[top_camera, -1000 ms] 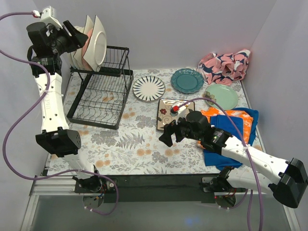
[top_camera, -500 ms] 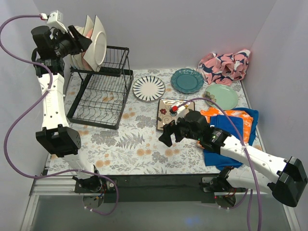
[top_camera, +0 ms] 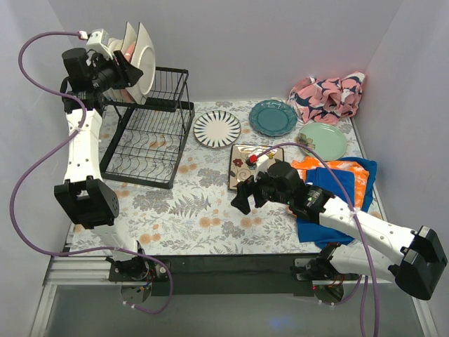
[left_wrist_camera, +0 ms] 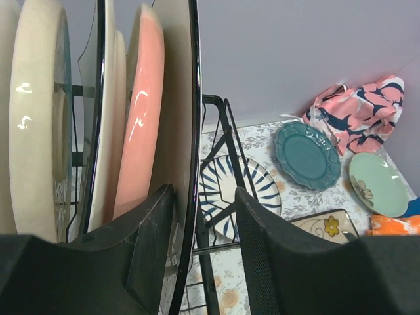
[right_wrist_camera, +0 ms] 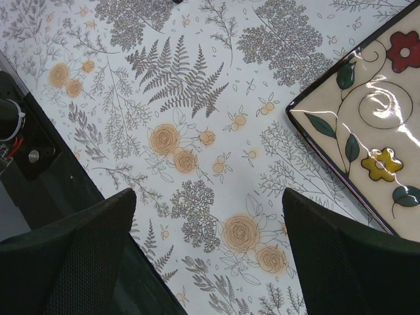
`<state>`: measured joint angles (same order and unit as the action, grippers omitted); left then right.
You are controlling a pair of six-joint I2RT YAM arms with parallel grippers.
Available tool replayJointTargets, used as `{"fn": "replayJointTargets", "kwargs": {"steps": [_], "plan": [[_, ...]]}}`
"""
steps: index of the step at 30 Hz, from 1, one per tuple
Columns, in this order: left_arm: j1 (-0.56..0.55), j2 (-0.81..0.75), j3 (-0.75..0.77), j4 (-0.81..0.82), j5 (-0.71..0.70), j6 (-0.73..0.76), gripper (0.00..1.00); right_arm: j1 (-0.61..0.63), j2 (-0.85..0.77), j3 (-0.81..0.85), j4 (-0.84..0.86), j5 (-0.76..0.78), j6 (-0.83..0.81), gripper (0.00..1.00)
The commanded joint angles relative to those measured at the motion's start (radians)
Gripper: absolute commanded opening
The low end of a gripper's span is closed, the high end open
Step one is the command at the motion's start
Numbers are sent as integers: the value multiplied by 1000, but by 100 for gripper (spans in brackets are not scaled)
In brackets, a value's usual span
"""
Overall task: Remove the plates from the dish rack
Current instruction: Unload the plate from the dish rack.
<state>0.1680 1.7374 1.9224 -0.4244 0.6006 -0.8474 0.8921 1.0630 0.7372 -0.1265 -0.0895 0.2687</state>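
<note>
Straddling the rim of a plate (left_wrist_camera: 176,98), left fingers (left_wrist_camera: 151,249) half-open; right fingers (right_wrist_camera: 341,249) wide apart, empty.

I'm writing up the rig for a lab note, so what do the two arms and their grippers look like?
The two are alike: the left arm and right arm have white links between chunky black joints, and each trails a purple cable. The left gripper and right gripper are black, with broad flat fingers faced in fine mesh texture. No markings are readable.
</note>
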Motion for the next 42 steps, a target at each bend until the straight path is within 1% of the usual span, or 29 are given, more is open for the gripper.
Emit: {"fn": "replayJointTargets", "kwargs": {"steps": [1,4,6,12,16,19,20,21,24,27,30,37,42], "plan": [[-28,-32,-8,30,-27,54,40,-1,2,11,39,-3,-13,96],[-53,-30,-8,30,-70,94,39,-1,5,10,39,-4,-11,96],[-79,-30,-10,26,-134,142,38,-1,5,11,39,-6,-13,96],[-90,-9,4,19,-134,156,35,-1,8,10,41,-4,-14,96],[-102,4,3,12,-133,159,31,-1,11,11,41,-1,-13,96],[-107,8,0,13,-136,166,24,-1,14,11,41,1,-13,96],[-108,7,1,13,-139,168,16,-1,14,11,41,0,-13,96],[-114,7,3,13,-143,169,11,-1,15,11,41,0,-11,96],[-131,1,9,15,-177,186,1,-1,18,11,39,-1,-13,96],[-153,-10,10,19,-226,222,0,-1,22,13,41,-3,-13,96],[-154,-27,4,32,-226,232,0,-1,28,14,39,-4,-13,96],[-154,-79,-16,118,-236,268,0,-1,28,14,39,-1,-11,96],[-154,-78,21,131,-245,303,0,-1,25,13,41,5,-11,96]]}}
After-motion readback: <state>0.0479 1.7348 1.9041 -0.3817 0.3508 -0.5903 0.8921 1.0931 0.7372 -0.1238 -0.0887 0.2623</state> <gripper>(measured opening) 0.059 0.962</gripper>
